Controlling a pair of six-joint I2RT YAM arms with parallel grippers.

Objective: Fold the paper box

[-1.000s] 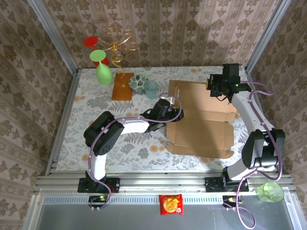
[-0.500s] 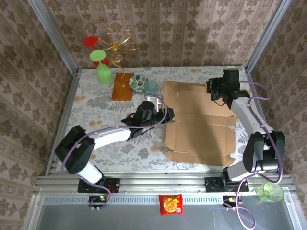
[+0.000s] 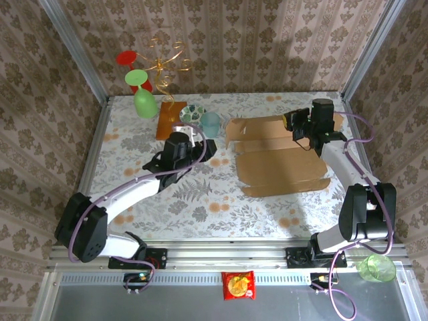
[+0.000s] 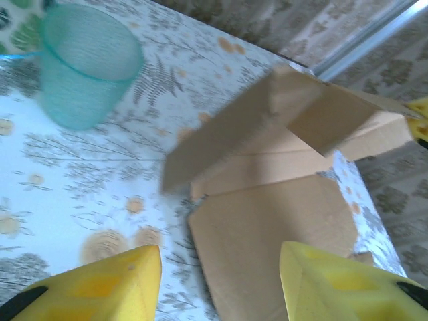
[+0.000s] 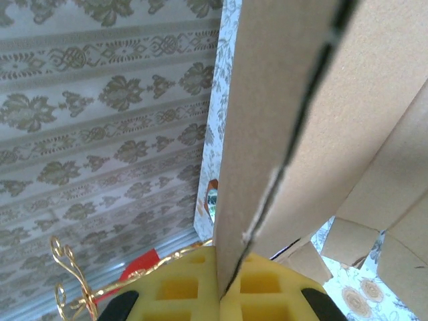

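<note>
1. At the right-centre of the table (image 3: pixel 134 194) lies the paper box (image 3: pixel 281 166), partly folded, its far panel raised;
2. the right gripper (image 5: pixel 224 284) is clamped on that raised panel's edge, the cardboard pinched between its yellow pads (image 5: pixel 180 287);
3. the left gripper (image 4: pixel 221 271) hovers just left of the box, jaws parted, grasping nothing; a teal cup (image 4: pixel 87 63) stands nearby.

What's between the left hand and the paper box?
Bare patterned tablecloth, seen in the top view. The left hand stands open, apart from the paper box; the teal cup sits just behind that gap, not in it.
</note>
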